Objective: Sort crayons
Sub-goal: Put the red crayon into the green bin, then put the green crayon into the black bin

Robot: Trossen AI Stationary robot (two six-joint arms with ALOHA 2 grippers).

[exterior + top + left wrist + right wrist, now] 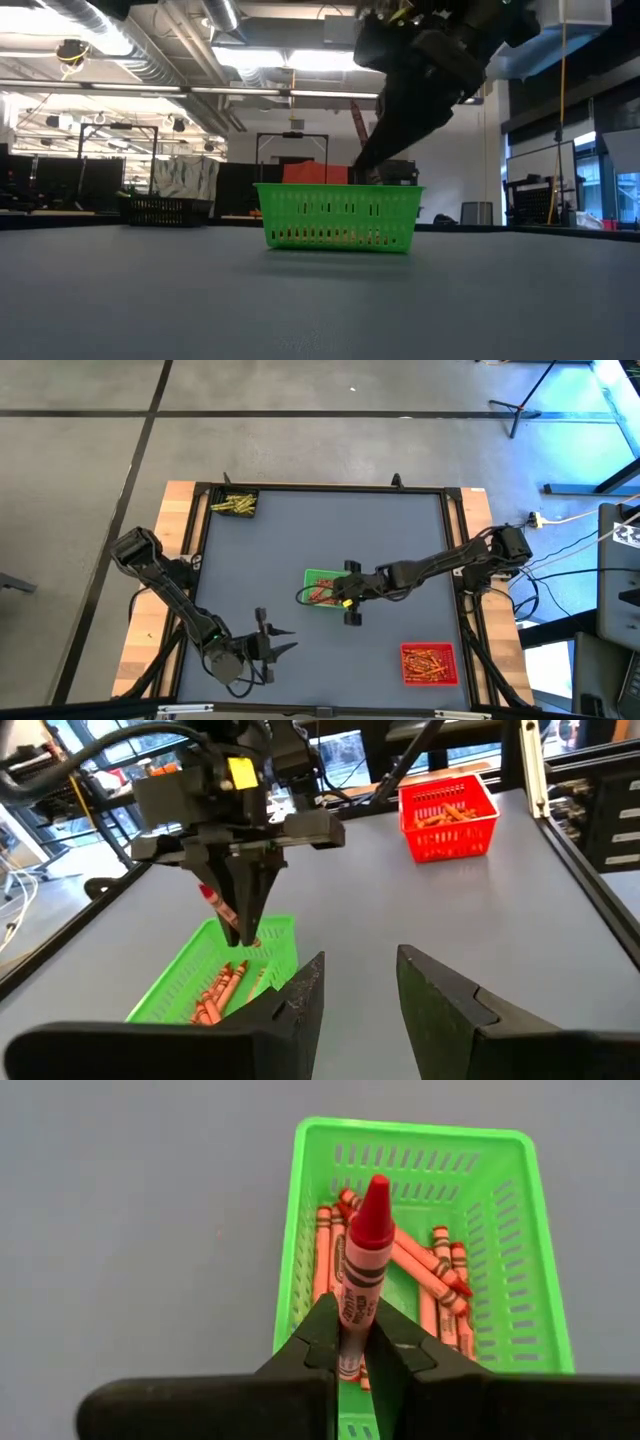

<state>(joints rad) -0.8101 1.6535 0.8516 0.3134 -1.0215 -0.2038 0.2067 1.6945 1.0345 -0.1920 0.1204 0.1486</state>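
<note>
Right wrist view shows my right gripper [356, 1342] pinching a red crayon [363, 1255] above the green tray [300, 1260] at mid-table. I judge this the carry step: next it goes down into the green tray. My left gripper [268, 643] waits spread, near left.

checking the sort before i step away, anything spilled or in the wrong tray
Nothing is spilled on the table. The right hand holds one red crayon above the green tray, which holds red crayons. The red tray and the yellow crayons in the far corner look undisturbed.
</note>
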